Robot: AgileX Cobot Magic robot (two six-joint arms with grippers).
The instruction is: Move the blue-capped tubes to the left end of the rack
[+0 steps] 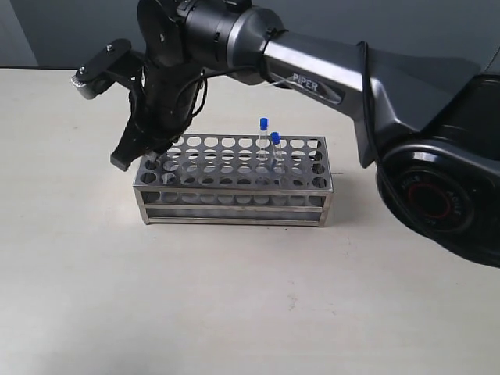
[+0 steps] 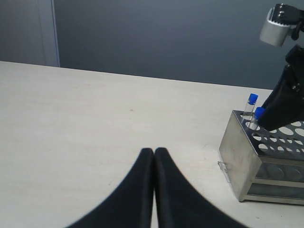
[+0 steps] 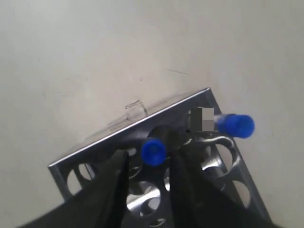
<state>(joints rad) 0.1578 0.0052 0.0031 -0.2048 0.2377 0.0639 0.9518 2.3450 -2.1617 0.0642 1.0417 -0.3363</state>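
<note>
The silvery rack (image 1: 234, 199) stands mid-table. Two blue-capped tubes (image 1: 264, 125) (image 1: 275, 141) rise from its right-of-middle holes. My right gripper (image 1: 147, 158) reaches across to the rack's left end and hides the holes there. In the right wrist view it (image 3: 148, 159) is open, its fingers either side of a blue-capped tube (image 3: 153, 152) seated in the rack (image 3: 95, 147); another blue-capped tube (image 3: 236, 125) stands in a corner hole. The left wrist view shows two blue caps (image 2: 252, 98) (image 2: 259, 112) at that end, beside the right gripper (image 2: 285, 104). My left gripper (image 2: 154, 152) is shut and holds nothing.
The rack (image 2: 242, 156) lies to one side of my left gripper, over pale bare tabletop (image 2: 95, 123). A grey wall runs behind the table. The right arm's large black joint hangs over the table's right side.
</note>
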